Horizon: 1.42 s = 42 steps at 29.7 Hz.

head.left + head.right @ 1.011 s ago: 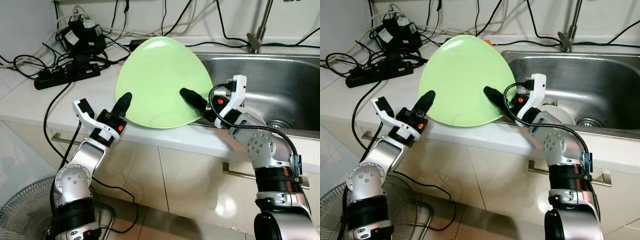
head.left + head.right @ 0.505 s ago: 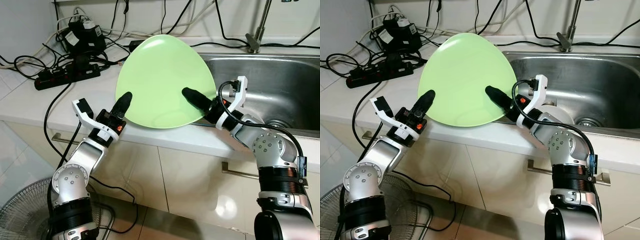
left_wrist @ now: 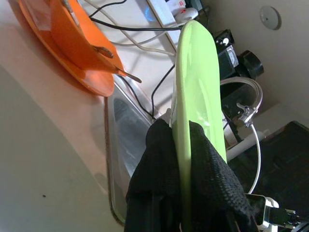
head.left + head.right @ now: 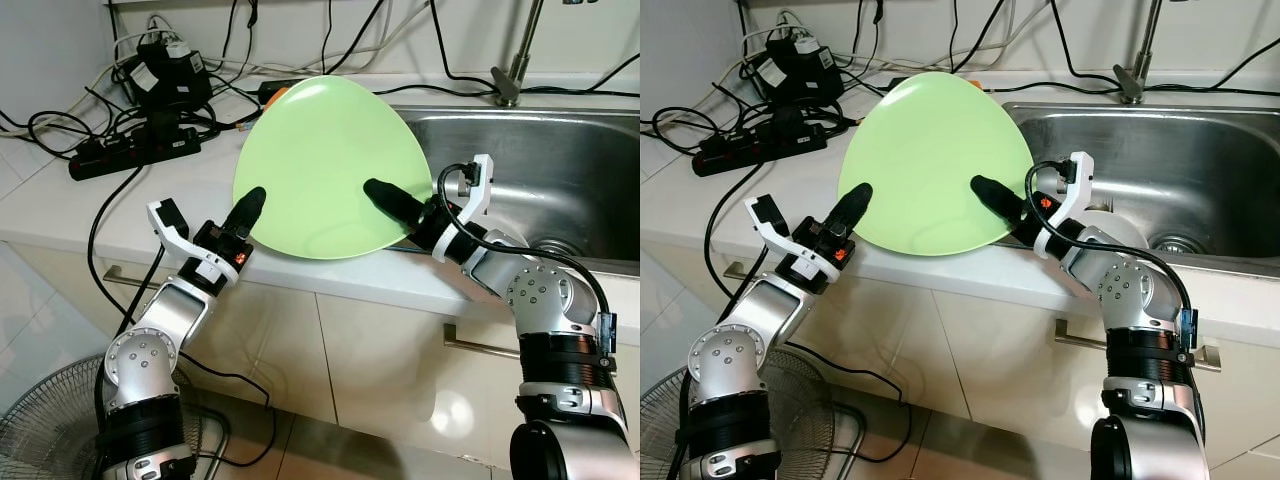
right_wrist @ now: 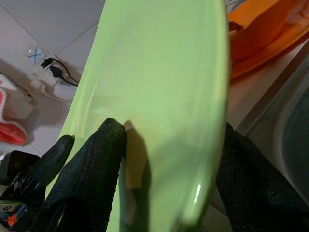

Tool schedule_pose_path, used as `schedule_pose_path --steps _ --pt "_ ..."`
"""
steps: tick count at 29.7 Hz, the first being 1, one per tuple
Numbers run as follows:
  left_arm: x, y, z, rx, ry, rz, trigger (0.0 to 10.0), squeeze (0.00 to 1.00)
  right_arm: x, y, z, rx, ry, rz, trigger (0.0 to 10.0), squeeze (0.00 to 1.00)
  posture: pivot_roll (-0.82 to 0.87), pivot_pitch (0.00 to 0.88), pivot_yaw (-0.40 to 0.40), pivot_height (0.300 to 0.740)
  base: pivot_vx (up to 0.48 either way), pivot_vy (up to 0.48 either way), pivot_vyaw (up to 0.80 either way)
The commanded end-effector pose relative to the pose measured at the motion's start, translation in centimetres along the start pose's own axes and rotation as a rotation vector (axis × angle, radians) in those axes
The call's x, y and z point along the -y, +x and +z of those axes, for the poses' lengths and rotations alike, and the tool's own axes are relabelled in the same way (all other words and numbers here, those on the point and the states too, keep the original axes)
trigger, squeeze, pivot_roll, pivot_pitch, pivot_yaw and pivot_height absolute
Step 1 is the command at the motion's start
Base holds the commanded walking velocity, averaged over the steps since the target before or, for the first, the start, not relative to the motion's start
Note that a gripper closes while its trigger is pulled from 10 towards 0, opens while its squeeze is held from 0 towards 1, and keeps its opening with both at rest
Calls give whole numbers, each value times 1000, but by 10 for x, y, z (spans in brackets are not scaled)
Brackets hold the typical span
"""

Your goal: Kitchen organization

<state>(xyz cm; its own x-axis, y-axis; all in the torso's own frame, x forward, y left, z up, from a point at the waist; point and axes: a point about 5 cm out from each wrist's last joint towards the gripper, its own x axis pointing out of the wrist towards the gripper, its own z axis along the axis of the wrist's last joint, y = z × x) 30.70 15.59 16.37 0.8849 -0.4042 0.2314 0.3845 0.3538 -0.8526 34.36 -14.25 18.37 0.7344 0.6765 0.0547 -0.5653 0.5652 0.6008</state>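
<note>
Two end effectors share one large round light-green plate (image 4: pixel 325 165), tilted up at centre frame above the white surface (image 4: pixel 70 205) beside the steel sink (image 4: pixel 560 170). Left end effector (image 3: pixel 179 145) pinches the rim; right end effector (image 5: pixel 169 159) straddles the opposite edge, steadying it, apparently for transfer.

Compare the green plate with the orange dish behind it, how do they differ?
The green plate is tilted up on edge, held by the left gripper and right gripper; the orange dish lies on the counter, ungripped. The green plate looks bare; something lies in the orange one. Both are shallow dishes.
</note>
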Motion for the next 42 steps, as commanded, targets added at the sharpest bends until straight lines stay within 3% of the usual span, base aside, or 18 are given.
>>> schedule_pose_path --steps 1,2,3,14,30,33,34,35,36,37,42 --pt "-6 -4 3 8 34 27 1294 0 -9 1 9 51 26 68 0 0 -41 0 137 740 0 0 0" --pt "-6 -4 2 1 33 32 5961 0 -10 1 9 49 27 68 0 0 -41 0 137 740 0 0 0" --pt "-6 -5 -4 -24 32 27 10000 1000 -10 1 7 47 30 68 0 0 -41 0 137 740 0 0 0" --pt "-11 -6 -27 -99 48 72 10000 1000 -11 4 5 54 52 65 0 0 -45 0 135 740 0 0 0" --pt "-14 -6 -26 -100 92 89 10000 1000 -6 3 -1 20 47 20 0 0 -43 0 132 740 0 0 0" --pt "-13 -5 -25 -109 131 89 10000 1000 -4 3 -4 -11 34 -4 0 0 -43 0 132 740 0 0 0" --pt "-13 -4 -24 -110 149 91 10000 788 -3 3 -5 -21 30 -17 0 0 -43 0 130 740 0 0 0" --pt "-13 -3 -24 -117 181 92 10000 141 -1 3 -5 -27 26 -29 0 0 -43 0 129 740 0 0 0" --pt "-13 -3 -24 -117 181 92 10000 141 -1 3 -5 -27 26 -29 0 0 -43 0 129 740 0 0 0" --pt "-12 -3 -23 -123 203 89 10000 0 1 3 -5 -34 24 -48 0 0 -43 0 127 740 0 0 0" --pt "-4 2 -21 -135 263 53 10000 0 11 7 0 -22 25 -169 0 0 -42 0 122 740 0 0 0"
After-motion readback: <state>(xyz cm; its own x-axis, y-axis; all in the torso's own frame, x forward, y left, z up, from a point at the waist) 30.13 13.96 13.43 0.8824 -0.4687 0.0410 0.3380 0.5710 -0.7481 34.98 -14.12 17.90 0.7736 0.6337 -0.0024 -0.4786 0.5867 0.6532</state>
